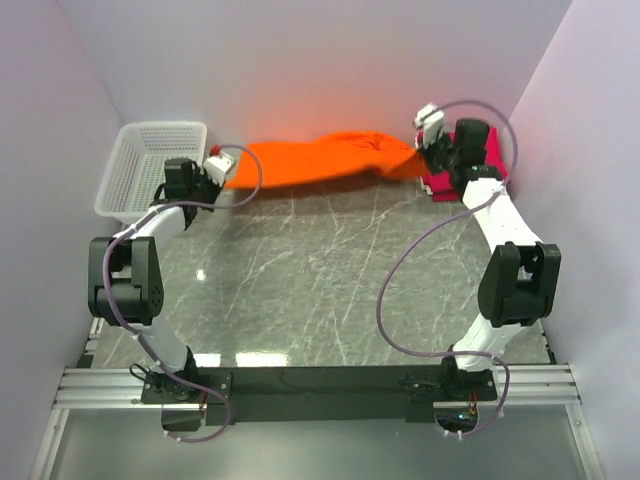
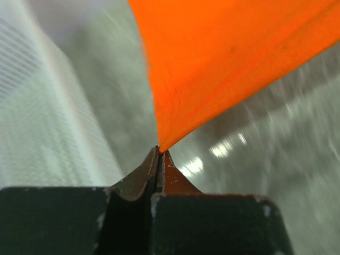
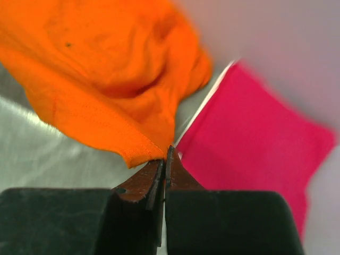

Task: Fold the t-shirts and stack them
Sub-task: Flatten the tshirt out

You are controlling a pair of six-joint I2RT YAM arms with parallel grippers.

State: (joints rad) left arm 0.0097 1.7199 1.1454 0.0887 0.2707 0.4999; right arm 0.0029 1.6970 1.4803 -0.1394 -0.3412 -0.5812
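- Cloth check, top view: orange t-shirt [image 1: 320, 158] is strung out along the far side of the worktop [image 1: 330, 270], between left claw [image 1: 222, 162] and right claw [image 1: 418, 148].
- Long axis runs left-right, parallel to the far wall. Right end sits bunched, left end tapers to a corner. Can't tell collar from hem here.
- White mesh basket [image 1: 150, 165] is just beside the left claw. The crimson-pink stack [image 1: 440, 186] lies at far right, mostly hidden under the right arm.
- Left wrist view: left claw [image 2: 159, 154] is pressed together on one thin corner of the orange t-shirt [image 2: 228, 58]. Fabric fans out taut from the pinch, clear of the worktop [image 2: 265, 159]. Basket wall [image 2: 32, 106] is at left, blurred.
- Right wrist view: right claw [image 3: 163, 159] is clamped on a stitched edge of the orange t-shirt [image 3: 106, 69], which hangs in loose folds behind the pinch.
- The crimson-pink stack [image 3: 255, 143] is just beyond the tips, flat and rectangular, with a white layer [image 3: 210, 101] showing along its near edge.
- Handling, my read: light, soft and limp, with zero stiffness. It sags wherever it is unsupported, so keep tension between both pinches.
- Grab points: hemmed edges and corners hold best, since the doubled fabric is less likely to slip. Mid-panel pinches would just bunch it.
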